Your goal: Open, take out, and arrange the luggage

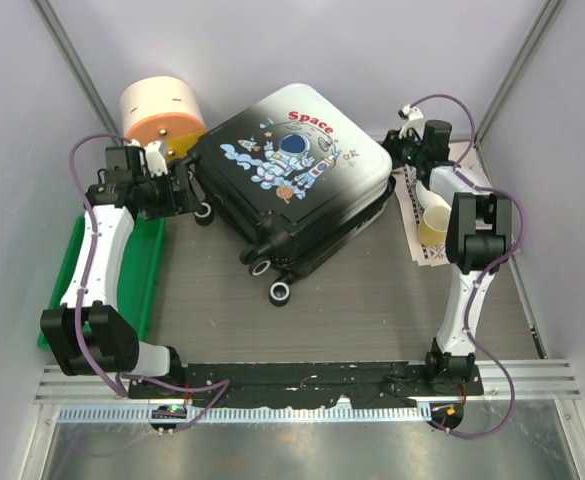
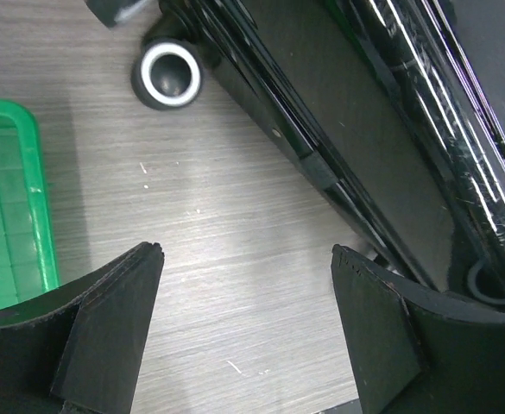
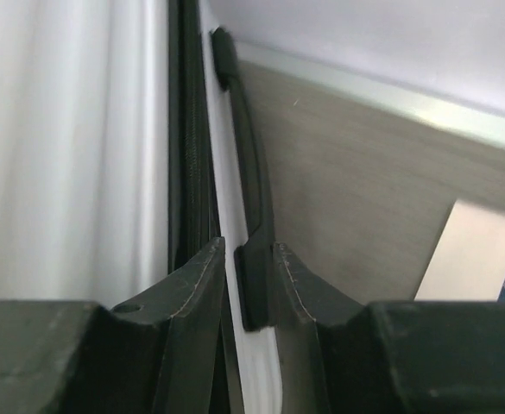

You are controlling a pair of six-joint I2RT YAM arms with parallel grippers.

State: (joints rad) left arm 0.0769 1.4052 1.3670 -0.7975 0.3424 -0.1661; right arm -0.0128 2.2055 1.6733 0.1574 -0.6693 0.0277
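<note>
Two arms up at the luggage [image 1: 292, 185], one per side. Lies flat and shut, astronaut print up, at mid-back of the table [image 1: 372, 310], turned on a diagonal, wheels toward the near-left.

Left side: runs forward from the base over the green tray [image 1: 67, 270], forearm bent inward, left gripper [image 1: 194, 195] raised at the luggage's left corner, just beside a wheel [image 2: 167, 76]. Wide open there, fingers [image 2: 114, 328] well apart, only bare tabletop between them, holds nothing. Right-hand finger close to the black shell edge, contact unclear.

Right side: rises from the base, folds at the elbow, wrist pointing back-left, right gripper [image 1: 392, 150] at the luggage's far-right edge. Narrowed around the black side handle [image 3: 254, 190], one finger on each side of its near end. Looks pressed against it on one side, thin sliver showing on the other, so cannot tell whether clamped tight.

Behind the left gripper, cream-and-orange cylinder [image 1: 162, 110], touching or nearly touching the luggage's back-left corner.
</note>
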